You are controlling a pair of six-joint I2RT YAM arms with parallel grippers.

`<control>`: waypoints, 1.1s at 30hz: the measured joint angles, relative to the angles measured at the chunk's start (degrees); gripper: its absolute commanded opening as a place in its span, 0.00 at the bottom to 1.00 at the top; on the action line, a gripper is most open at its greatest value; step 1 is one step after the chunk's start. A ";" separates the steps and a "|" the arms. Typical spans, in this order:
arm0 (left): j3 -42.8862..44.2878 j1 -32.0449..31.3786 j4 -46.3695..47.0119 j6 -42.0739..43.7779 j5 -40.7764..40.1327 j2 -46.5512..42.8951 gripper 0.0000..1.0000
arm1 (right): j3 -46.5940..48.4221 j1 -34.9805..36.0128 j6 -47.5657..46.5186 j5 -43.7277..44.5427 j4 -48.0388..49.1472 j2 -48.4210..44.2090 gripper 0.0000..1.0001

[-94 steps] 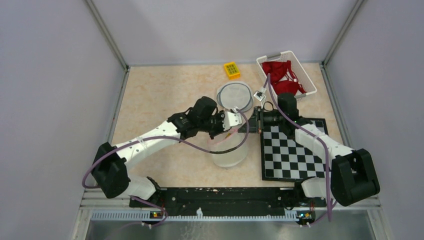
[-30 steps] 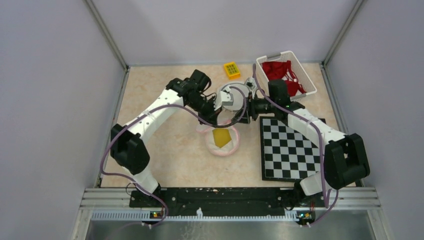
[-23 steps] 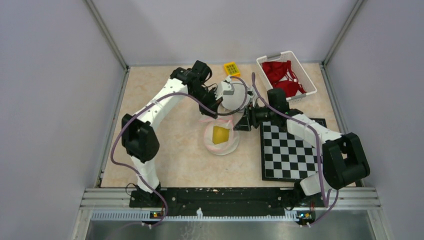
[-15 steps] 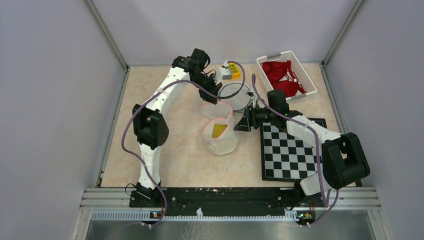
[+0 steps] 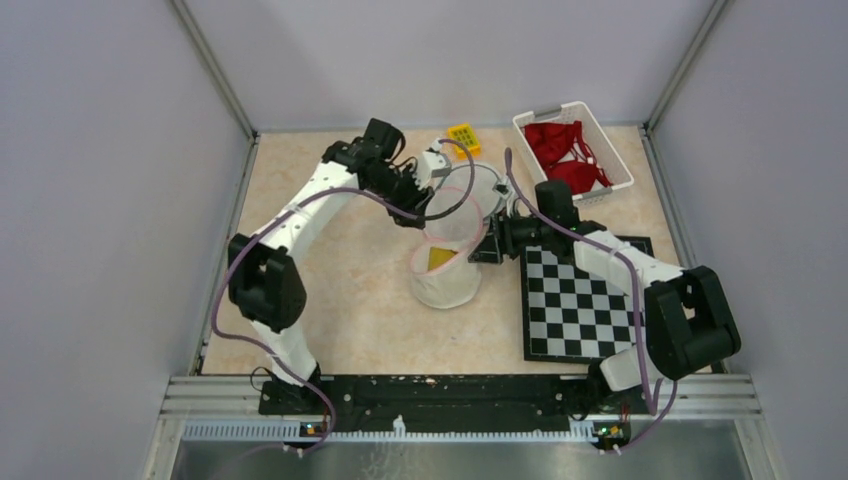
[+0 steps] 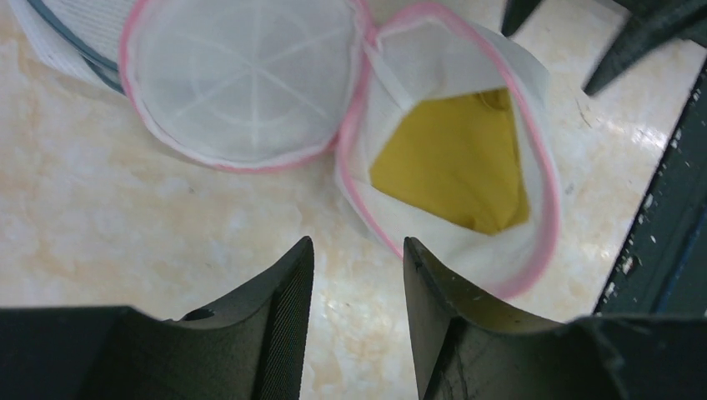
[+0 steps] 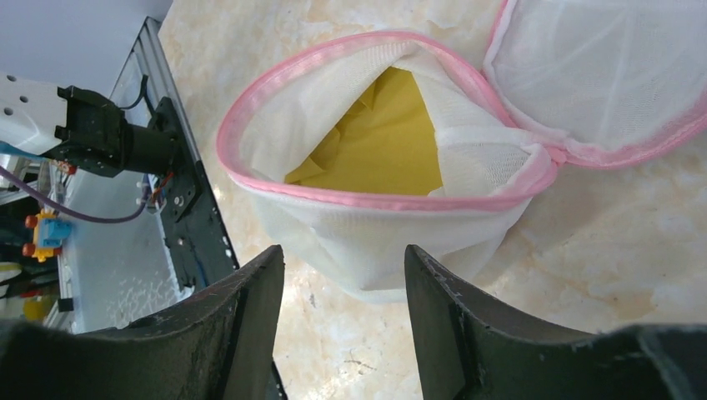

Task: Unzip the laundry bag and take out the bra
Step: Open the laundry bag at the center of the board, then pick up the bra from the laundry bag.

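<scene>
the left pincer [image 6: 354,250] has just let go of the lid [image 6: 238,79] and hangs open above the bag [image 6: 492,262]; right pincer [image 7: 342,258] open beside it. unzipped now, yellow bra [image 6: 454,162] still inside.

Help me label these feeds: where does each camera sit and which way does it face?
Top external: overhead, behind the robot, facing down at the table; left arm and right arm show.
Left wrist: on left arm, facing down into the laundry bag; left gripper shows.
Right wrist: beside the bag, facing its mouth; right gripper shows.
Wrists share the yellow garment.
</scene>
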 measured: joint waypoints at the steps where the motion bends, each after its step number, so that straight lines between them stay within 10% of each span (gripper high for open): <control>1: -3.93 0.00 1.44 -0.09 0.37 -3.10 0.51 | -0.07 0.00 0.22 -0.22 0.04 -0.11 0.55; 8: -22.21 -2.40 10.82 0.00 2.89 -18.47 0.55 | -0.76 -0.04 1.31 -0.94 0.07 -2.60 0.55; 19: -32.35 -18.12 21.53 3.69 -4.15 -17.40 0.54 | 5.51 0.79 4.26 0.83 4.66 0.70 0.47; 33: -41.94 -22.21 21.66 4.48 -5.01 -18.75 0.59 | -2.58 4.42 -2.36 1.81 -0.90 4.26 0.40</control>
